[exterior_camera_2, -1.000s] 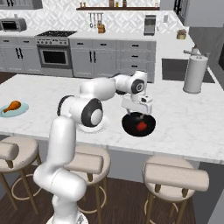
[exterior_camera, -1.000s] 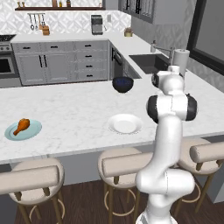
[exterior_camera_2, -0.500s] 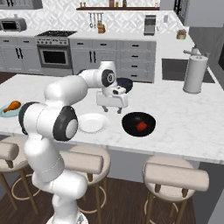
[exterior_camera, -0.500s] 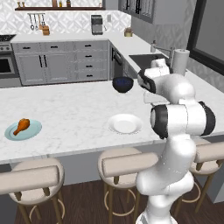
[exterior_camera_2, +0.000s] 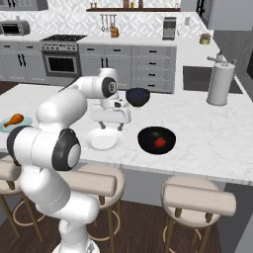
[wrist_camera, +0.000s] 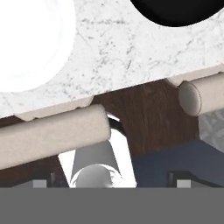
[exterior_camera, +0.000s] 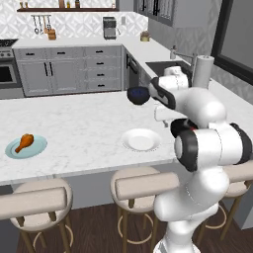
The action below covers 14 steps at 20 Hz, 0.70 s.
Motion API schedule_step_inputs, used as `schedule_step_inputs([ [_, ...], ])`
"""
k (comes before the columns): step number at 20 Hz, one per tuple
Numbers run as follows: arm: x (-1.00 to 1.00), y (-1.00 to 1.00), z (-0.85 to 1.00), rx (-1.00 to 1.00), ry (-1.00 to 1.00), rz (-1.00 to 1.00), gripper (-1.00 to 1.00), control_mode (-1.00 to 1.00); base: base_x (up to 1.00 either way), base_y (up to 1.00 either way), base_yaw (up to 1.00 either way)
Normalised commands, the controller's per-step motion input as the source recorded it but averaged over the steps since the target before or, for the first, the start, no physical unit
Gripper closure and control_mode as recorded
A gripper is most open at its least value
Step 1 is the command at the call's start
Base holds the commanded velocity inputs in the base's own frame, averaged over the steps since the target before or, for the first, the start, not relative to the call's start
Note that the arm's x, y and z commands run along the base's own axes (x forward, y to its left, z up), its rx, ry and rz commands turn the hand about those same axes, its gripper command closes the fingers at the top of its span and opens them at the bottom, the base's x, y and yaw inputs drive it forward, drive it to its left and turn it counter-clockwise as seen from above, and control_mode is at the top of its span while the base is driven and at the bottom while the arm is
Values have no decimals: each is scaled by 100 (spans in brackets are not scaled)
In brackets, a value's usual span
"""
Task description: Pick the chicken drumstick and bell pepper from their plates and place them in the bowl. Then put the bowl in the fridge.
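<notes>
Bell pepper point(exterior_camera_2: 159, 143) lying in bowl point(exterior_camera_2: 156, 140); chicken drumstick point(exterior_camera_2: 15, 119) waiting on far-left teal plate point(exterior_camera_2: 6, 124); gripper point(exterior_camera_2: 109, 127) hovering over white plate point(exterior_camera_2: 103, 140), jaw state indeterminable; fridge step pending.

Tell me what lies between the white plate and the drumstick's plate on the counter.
Nothing: in the left base view, bare marble counter runs from the white plate to the teal plate holding the drumstick.

Drumstick point(exterior_camera: 24, 143) on teal plate point(exterior_camera: 37, 148), far left
</notes>
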Motion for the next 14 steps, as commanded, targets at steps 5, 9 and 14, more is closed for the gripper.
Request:
schedule_step_inputs([
  [5,-50,34,-12,20,-6,14,-100,-100,0,0,0],
  [9,-61,52,-7,0,-26,7,-100,-100,0,0,0],
  [14,-63,35,-1,-8,-23,2,-100,-100,0,0,0],
])
